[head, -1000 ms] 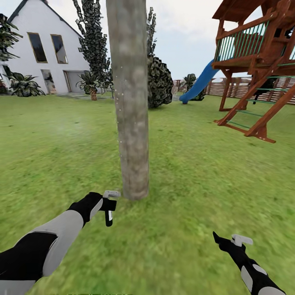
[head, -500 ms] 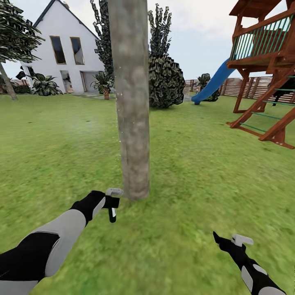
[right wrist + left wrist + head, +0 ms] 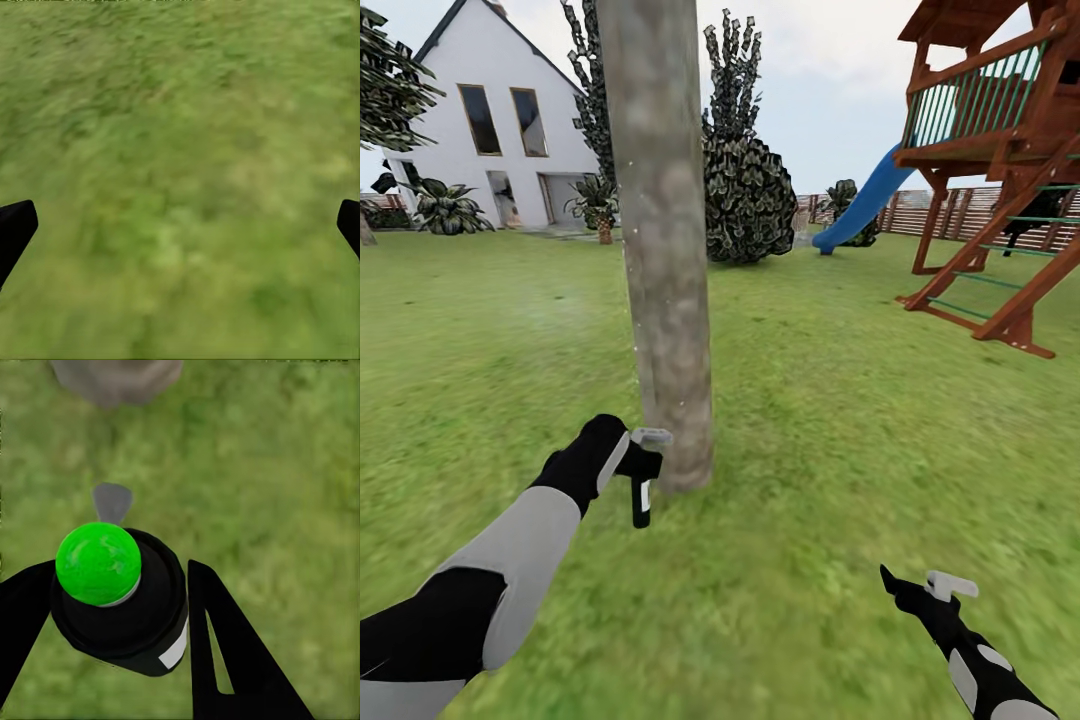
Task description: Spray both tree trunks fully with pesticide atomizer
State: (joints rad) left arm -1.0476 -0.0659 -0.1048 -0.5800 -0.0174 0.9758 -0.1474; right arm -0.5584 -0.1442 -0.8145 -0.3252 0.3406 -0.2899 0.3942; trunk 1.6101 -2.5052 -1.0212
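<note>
Your left pincer (image 3: 642, 478) is clamped on the pesticide atomizer (image 3: 120, 598), a small black canister gripped between both fingers; in the left wrist view its top button shows green (not red), with a grey nozzle tab pointing toward the tree trunk (image 3: 658, 240). Compared with half a second ago, the left arm has risen and reached forward, so the pincer now sits just beside the base of the trunk, nearly touching it, above the grass lawn (image 3: 840, 420). The head camera has also swung, shifting the house (image 3: 485, 120) and the wooden playset (image 3: 1000, 170) to the left in the head view. Your right pincer (image 3: 935, 590) has held its low position over the grass, its fingers (image 3: 15, 229) standing wide apart with nothing between them.
</note>
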